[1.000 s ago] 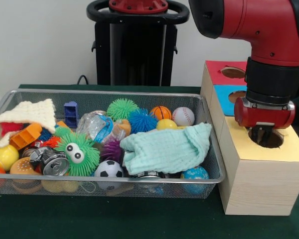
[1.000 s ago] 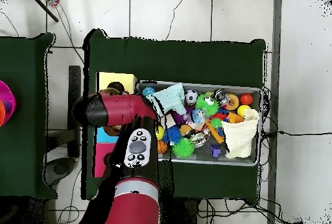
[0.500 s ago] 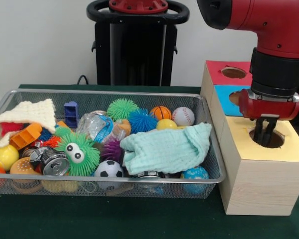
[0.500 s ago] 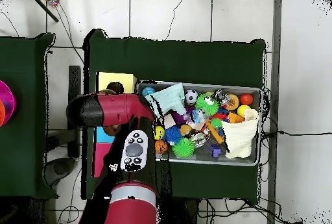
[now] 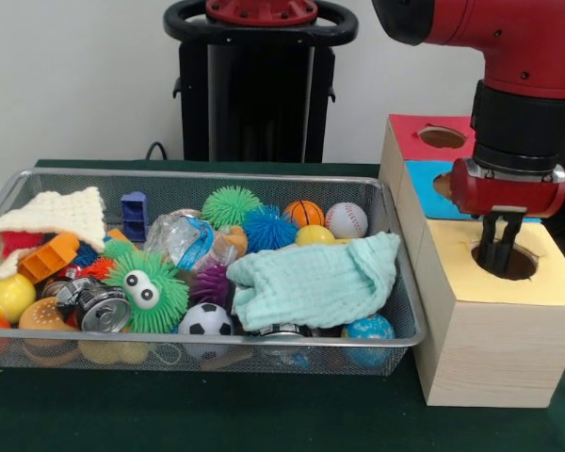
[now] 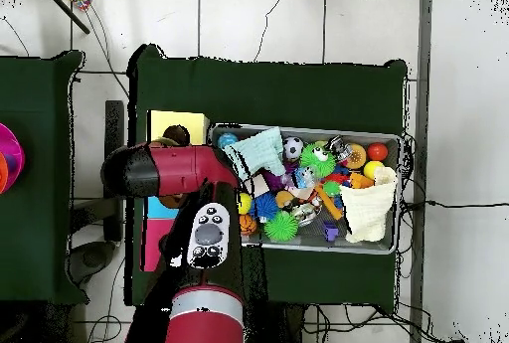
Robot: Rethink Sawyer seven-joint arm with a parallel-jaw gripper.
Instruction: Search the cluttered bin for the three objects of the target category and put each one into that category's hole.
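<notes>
Red arm's claw (image 5: 499, 256) poised in the yellow panel's hole (image 5: 505, 263) on the wooden box (image 5: 485, 344), fingers close together, grip contents indiscernible, mesh bin (image 5: 198, 353) of toys alongside

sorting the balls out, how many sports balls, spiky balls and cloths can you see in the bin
sports balls: 4, the basketball, baseball, soccer ball and tennis ball
spiky balls: 4, green, blue, purple and the green one with eyes
cloths: 2, mint and cream
total: 10
</notes>
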